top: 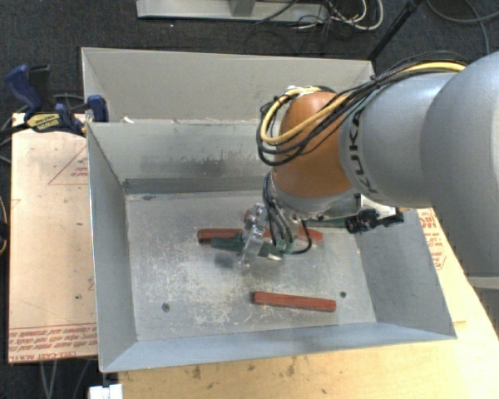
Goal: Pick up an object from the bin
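Two reddish-brown sticks lie on the floor of the grey bin [108,256]. The front stick [293,302] sits alone toward the near wall, flat, its long axis running left to right across the view with the right end a touch nearer. Behind it, at the middle of the floor, the hand [256,243] is low over the middle stick [209,236] and a small dark green piece [227,243] that lies just beside that stick on its near side, perhaps touching it. Whether the hand is wide or narrow I cannot tell, and nothing shows as held. The middle stick also lies flat and almost level across the view, its left end clear of the hand and its right end showing past the wrist. To pick well, I judge the hand should close across the stick's narrow width, square to that left-right axis and near its middle, so that it lifts level. The green piece alongside could get pinched with it or knock it askew. Farther back, the orange cover [312,152] and the grey arm [424,131] rise over the bin's right side.
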Available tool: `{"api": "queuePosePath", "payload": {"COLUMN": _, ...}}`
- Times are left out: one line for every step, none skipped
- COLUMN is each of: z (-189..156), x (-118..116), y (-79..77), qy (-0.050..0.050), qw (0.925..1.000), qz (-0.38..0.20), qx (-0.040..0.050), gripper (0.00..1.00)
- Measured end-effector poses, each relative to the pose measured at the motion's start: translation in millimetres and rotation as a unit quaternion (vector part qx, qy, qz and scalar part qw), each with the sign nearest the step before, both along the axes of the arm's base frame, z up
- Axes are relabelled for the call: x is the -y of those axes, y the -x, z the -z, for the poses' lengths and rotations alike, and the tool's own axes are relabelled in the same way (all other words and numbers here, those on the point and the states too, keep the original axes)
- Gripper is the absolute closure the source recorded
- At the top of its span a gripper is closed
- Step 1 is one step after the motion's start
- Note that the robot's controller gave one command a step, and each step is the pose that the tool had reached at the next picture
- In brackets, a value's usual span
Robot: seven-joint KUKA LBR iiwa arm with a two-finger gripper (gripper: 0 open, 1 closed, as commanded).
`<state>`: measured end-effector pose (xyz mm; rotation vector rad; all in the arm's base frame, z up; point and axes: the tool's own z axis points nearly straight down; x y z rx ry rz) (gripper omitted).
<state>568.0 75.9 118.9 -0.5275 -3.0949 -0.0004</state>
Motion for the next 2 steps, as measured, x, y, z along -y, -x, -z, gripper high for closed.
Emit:
{"api": "queuePosePath", "payload": {"z": -18, "x": 0, "y": -1.0, "qy": 0.000, "qw": 1.0000, "qz": 0.000, "qx": 0.0021, "gripper": 1.00}}
{"api": "queuePosePath", "payload": {"z": -29, "x": 0, "y": -1.6, "qy": 0.000, "qw": 1.0000, "qz": 0.000, "qx": 0.0035, "gripper": 1.00}}
